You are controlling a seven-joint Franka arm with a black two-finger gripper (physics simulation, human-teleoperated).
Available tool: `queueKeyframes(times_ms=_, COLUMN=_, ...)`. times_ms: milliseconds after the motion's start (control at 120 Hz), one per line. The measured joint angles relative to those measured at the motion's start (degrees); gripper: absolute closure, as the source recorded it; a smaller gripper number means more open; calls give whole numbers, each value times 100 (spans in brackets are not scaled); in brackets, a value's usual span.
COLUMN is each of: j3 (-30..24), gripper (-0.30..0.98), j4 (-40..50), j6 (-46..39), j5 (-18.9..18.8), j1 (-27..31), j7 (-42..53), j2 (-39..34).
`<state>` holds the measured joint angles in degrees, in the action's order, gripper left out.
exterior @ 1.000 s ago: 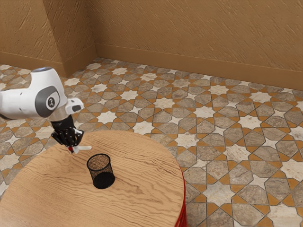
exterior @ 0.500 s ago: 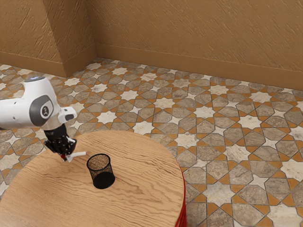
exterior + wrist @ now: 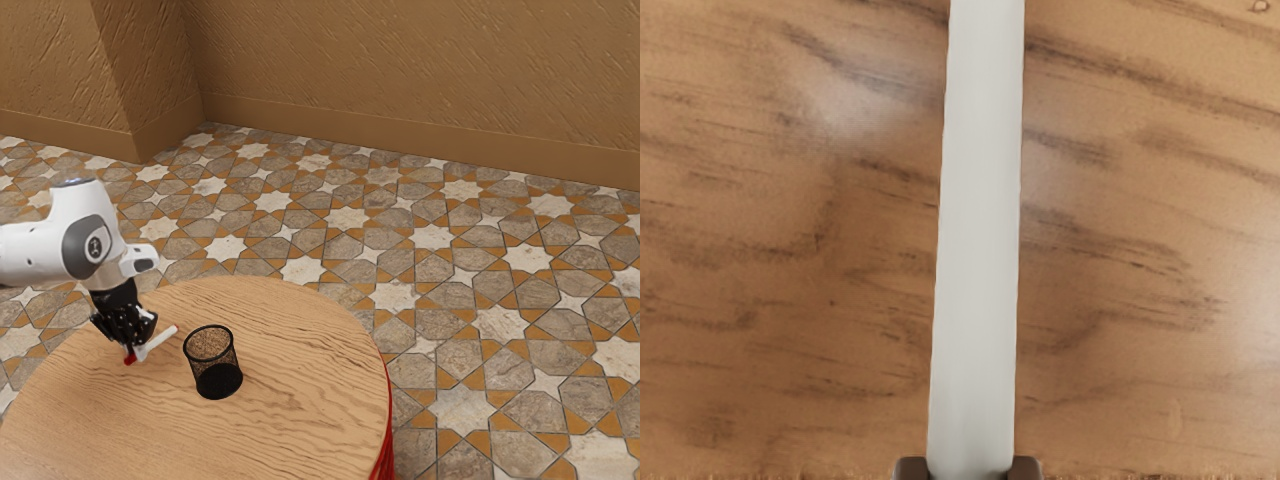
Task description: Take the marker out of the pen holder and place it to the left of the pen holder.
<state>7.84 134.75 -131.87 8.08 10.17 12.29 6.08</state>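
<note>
1. Our arm [image 3: 30, 252] gets chopped off by the exterior view's left edge.
2. Same deal with the desk [image 3: 290, 430] and its red side [image 3: 384, 465], both cut by the lower edge.
3. Our hand [image 3: 136, 347] hides part of the marker [image 3: 160, 341]; we honestly can't tell if it's touching the desk.
4. Wrist view crops both marker ends, plus our fingertips [image 3: 911, 468].
</note>
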Motion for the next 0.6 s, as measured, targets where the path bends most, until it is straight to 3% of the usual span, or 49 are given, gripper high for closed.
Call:
queueKeyframes(times_ms=233, j3=5, gripper=68, j4=-28, j6=10, j5=0, j1=6, j7=69, j2=224)
queueKeyframes(times_ms=450, j3=40, gripper=27, j4=-280, j6=309, j5=284, j1=-29, j7=172, j2=45)
queueKeyframes(times_ms=500, j3=41, gripper=21, j4=-628, j6=509, j5=306, j1=-66, j7=196, j2=-153)
queueKeyframes(times_ms=600, j3=23, gripper=13, j4=-2227, j6=1328, j5=321, j1=-180, j7=237, j2=-414)
